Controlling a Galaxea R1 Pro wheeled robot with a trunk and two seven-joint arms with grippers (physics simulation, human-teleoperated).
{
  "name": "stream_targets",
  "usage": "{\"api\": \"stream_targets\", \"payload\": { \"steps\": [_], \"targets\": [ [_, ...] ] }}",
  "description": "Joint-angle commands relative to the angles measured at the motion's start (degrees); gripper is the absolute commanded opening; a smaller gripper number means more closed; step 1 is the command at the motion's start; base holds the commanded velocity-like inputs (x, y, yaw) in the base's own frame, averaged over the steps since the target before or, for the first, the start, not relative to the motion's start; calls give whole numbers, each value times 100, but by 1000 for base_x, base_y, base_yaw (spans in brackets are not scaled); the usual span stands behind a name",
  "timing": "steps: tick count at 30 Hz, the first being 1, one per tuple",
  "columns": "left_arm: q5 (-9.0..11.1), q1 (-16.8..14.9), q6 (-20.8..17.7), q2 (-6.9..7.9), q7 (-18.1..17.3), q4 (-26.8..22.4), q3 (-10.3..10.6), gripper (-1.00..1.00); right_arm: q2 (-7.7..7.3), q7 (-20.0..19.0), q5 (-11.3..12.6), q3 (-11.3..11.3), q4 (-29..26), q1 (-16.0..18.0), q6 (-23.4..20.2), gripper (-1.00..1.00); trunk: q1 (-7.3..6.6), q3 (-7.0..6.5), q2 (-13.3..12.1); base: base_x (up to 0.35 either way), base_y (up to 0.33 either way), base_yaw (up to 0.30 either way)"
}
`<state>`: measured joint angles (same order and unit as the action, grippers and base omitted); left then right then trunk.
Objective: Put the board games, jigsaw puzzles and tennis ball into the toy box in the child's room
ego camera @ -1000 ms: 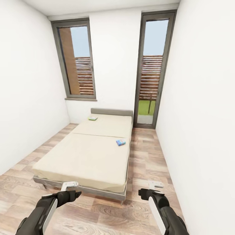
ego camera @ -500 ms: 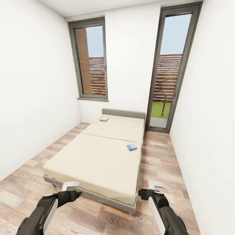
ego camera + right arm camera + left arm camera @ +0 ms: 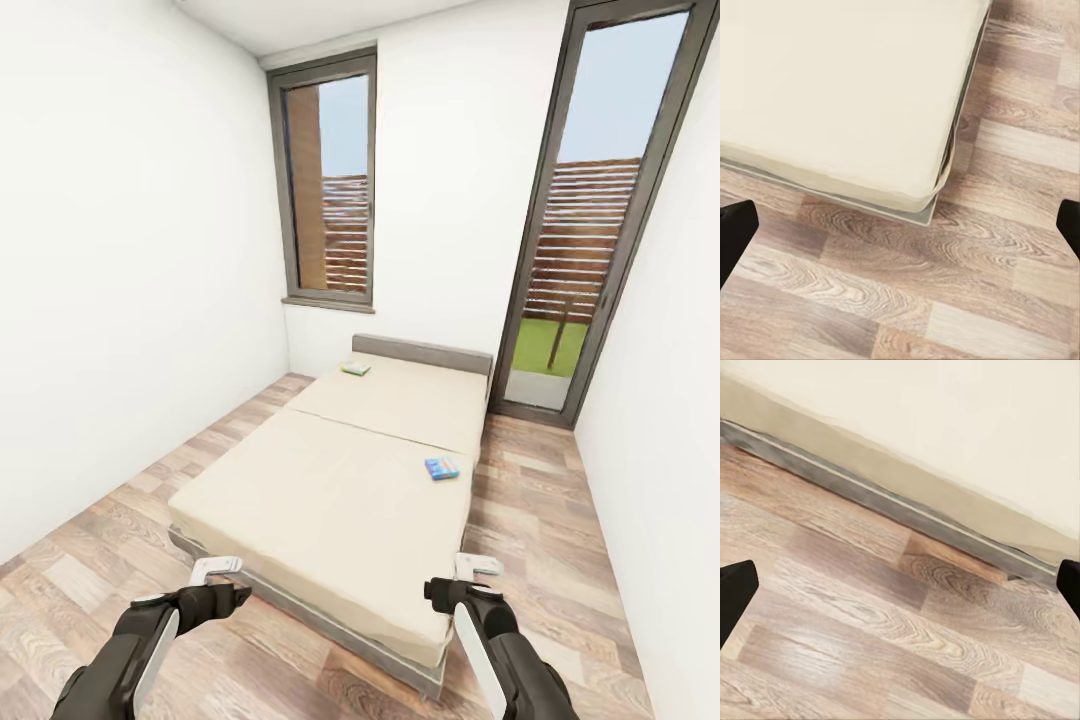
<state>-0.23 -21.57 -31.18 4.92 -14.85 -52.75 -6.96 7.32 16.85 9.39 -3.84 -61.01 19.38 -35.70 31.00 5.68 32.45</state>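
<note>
The bed (image 3: 350, 480) with its beige mattress and grey headboard stands ahead in the child's room. Two board games lie on it. A green-and-white one (image 3: 355, 368) is near the headboard, and a blue one (image 3: 441, 468) is close to the mattress's right edge. My left gripper (image 3: 215, 572) and right gripper (image 3: 475, 567) hang open and empty over the floor before the bed's foot. In the wrist views the dark fingertips (image 3: 735, 592) (image 3: 735, 229) stand far apart, with the bed frame (image 3: 907, 510) and the bed corner (image 3: 934, 199) beyond. The table, toy box, jigsaw puzzles and tennis ball are out of view.
White walls close in on both sides. A dark-framed window (image 3: 335, 180) and a tall glass door (image 3: 590, 220) fill the far wall. Strips of wood-plank floor (image 3: 130, 510) run along the bed's left and along its right (image 3: 540, 500).
The whole picture has shifted: the bed and windows now sit further right and nearer, so the camera has moved. Both arms keep the same pose.
</note>
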Motion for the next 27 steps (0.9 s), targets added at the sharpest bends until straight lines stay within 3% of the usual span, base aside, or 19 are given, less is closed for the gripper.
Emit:
{"api": "stream_targets", "payload": {
  "steps": [1,7,20,27],
  "targets": [
    [-3,-5,-37,-4,-29,-7,-15,100,-3,54,61,-12,-7,4,-16,100,5,11,10,251,-205,289],
    [-3,-5,-37,-8,-28,-7,-16,100,-3,55,59,-12,-7,4,-16,100,5,11,10,191,-214,289],
    [4,-5,-49,-6,-47,-7,-32,100,-3,63,54,-12,-7,4,-16,100,5,11,10,21,-32,289],
    [-2,-5,-52,-8,-42,-7,-32,100,-3,63,54,-12,-7,4,-16,100,5,11,10,112,-181,290]
  ]
}}
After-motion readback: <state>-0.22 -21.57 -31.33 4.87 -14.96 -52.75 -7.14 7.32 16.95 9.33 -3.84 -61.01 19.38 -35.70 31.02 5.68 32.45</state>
